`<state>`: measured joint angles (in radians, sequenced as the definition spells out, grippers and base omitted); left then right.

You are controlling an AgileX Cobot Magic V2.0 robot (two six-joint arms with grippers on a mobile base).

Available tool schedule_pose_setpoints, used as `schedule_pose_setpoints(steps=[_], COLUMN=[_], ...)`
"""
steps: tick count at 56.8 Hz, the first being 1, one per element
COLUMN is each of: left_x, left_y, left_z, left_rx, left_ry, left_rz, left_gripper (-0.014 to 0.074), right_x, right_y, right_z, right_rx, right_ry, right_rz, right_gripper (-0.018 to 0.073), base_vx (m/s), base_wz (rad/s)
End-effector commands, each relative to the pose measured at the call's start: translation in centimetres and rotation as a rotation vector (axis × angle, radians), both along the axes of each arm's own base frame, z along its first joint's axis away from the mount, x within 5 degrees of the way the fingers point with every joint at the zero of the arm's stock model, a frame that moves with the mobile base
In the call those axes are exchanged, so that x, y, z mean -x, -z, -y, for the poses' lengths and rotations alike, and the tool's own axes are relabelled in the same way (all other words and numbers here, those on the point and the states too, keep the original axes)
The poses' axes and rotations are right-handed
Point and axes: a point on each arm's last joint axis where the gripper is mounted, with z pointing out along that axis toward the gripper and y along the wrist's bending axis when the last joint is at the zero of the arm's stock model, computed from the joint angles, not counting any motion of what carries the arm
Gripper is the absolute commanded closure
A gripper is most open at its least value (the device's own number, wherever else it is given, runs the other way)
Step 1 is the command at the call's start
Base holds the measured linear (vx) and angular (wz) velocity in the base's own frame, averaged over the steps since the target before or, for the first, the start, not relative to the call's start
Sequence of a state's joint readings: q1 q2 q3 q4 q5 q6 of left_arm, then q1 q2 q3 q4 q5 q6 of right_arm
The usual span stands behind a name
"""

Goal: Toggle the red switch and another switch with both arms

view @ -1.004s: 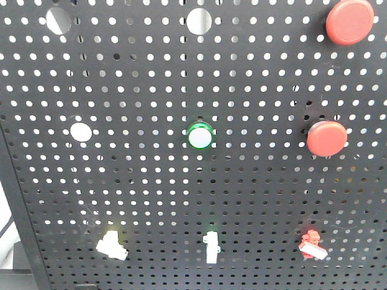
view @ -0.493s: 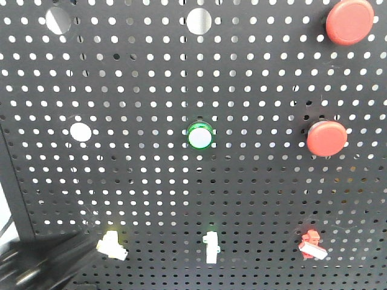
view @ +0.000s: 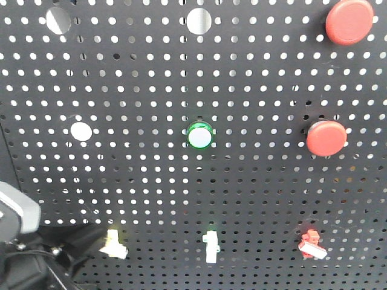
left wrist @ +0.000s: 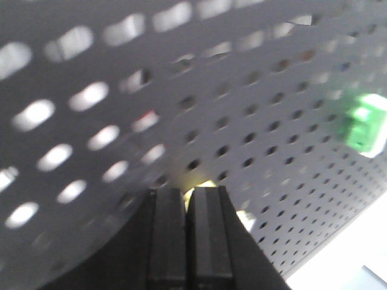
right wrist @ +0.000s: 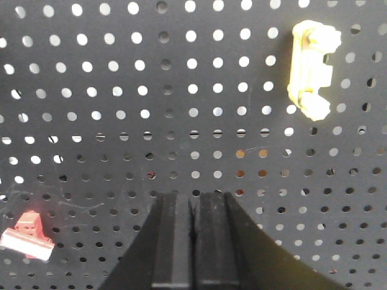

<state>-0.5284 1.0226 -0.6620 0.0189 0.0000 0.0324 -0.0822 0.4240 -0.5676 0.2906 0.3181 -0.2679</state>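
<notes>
The red switch (view: 312, 243) is mounted low on the right of the black pegboard (view: 242, 181), and shows at the lower left of the right wrist view as the red switch (right wrist: 27, 234). My right gripper (right wrist: 193, 196) is shut and empty, pointing at bare board to the right of it. The pale yellow switch (view: 113, 244) is mounted low on the left. My left arm (view: 36, 260), black with a grey casing (view: 15, 211), reaches up to it. My left gripper (left wrist: 186, 193) is shut, and a sliver of the yellow switch (left wrist: 204, 185) shows just past its tips.
A white upright toggle (view: 211, 248) sits between the two switches. Above are a green round lamp (view: 200, 136) and two big red push buttons (view: 326, 138) (view: 349, 21). A blurred green part (left wrist: 363, 124) shows in the left wrist view.
My left arm has come in from the lower left corner and now reaches the yellow switch. The board and the switches look the same.
</notes>
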Motion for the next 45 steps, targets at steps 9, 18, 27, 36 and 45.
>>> schedule_pose_setpoints(steps=[9,18,27,36,45], left_x=[-0.8,-0.4,0.7,2.4,4.9], left_y=[-0.1,1.7,3.4,4.4,4.6], left_z=[0.0,-0.2,-0.8,-1.8,-3.2], left_rx=[-0.005,-0.012,0.029,0.052,0.074], left_ry=[-0.023,-0.028,-0.045,-0.052,-0.050], left_rz=[-0.040,-0.092,-0.124,-0.130,-0.091], left_gripper=[0.0594,0.0594,0.0594,0.0594,0.0594], right_x=[-0.1,-0.1,-0.1,0.0,-0.1], right_y=[-1.7,-1.7,-1.3,-1.0,-1.1], right_z=[0.2,0.2,0.0,-0.2,-0.6], right_rx=[0.007,0.007,-0.001,-0.028,-0.014], right_ry=[0.018,0.017,0.004,-0.018,-0.061], right_rz=[0.092,0.087,0.051,0.015,0.030], right_gripper=[0.0565,0.0565,0.0565,0.0565,0.0565], base_vx=[0.00,0.00,0.00,0.00,0.00], base_wz=[0.00,0.00,0.00,0.00,0.00])
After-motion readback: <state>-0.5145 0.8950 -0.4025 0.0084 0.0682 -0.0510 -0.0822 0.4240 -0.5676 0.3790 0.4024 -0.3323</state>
